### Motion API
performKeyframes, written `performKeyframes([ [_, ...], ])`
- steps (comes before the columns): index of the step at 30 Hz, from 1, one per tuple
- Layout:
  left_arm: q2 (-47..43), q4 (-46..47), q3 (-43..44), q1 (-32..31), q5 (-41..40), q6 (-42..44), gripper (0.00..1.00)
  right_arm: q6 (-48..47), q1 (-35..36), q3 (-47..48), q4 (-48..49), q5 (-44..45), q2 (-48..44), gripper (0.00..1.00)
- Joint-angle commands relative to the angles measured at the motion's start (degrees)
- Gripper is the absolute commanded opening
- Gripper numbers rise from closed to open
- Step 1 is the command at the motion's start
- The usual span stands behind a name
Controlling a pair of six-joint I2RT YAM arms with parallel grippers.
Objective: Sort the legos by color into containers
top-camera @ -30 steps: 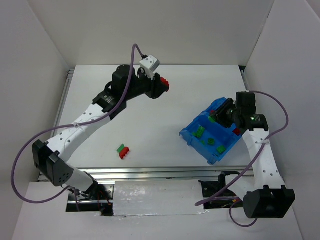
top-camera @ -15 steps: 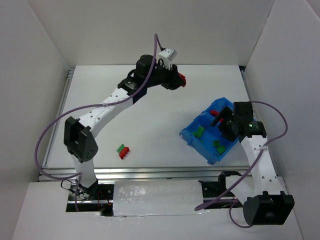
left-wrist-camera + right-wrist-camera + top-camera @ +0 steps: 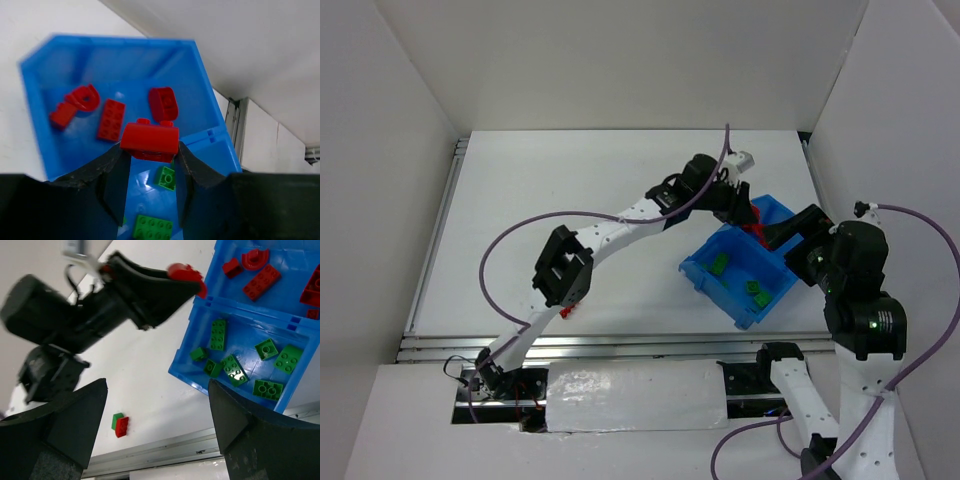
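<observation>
My left gripper (image 3: pixel 150 152) is shut on a red lego (image 3: pixel 149 138) and holds it above the blue bin (image 3: pixel 209 112), close to the inner divider. The far container holds several red legos (image 3: pixel 111 119); the near one holds several green legos (image 3: pixel 218 334). In the top view the left gripper (image 3: pixel 740 208) reaches over the bin's (image 3: pixel 703 277) far end. My right gripper (image 3: pixel 157 425) is open and empty, raised high with its fingers over the bin. A green and a red lego (image 3: pixel 120 424) lie touching on the table near the front edge.
The left arm (image 3: pixel 620 225) stretches across the middle of the table, its elbow (image 3: pixel 560 270) above the loose pair. A metal rail (image 3: pixel 165 452) runs along the front edge. White walls enclose the table at the back and both sides.
The left arm swung right, carrying the red lego from the back middle to over the bin. The right gripper opened and drew up and back from the bin.
</observation>
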Motion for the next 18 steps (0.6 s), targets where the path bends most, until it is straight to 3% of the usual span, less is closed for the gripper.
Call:
performKeyframes([
  [1,1.91,6.83,3.19,-1.45,1.11,-3.38,0.36,0.89,0.35,2.79,-3.77,-0.29,-0.33,0.89],
  [10,6.57,10.53,6.7,-3.21,-2.93,-7.07,0.55,-1.4,1.14,6.41,-7.9,-1.17,-2.09,0.89],
  [13,7.1,10.44,7.76,-3.21,-3.64,-7.51,0.7,-1.66,1.5,5.53,-7.64,-1.34,-2.44,0.89],
  [15,6.92,10.44,7.67,-3.21,-4.17,-7.69,0.97,-1.84,1.5,5.44,-7.47,-1.78,-2.35,0.89],
  [18,6.4,10.1,8.54,-3.12,-4.87,-7.34,1.0,-2.19,3.43,5.61,-7.21,-1.0,-2.0,0.89],
])
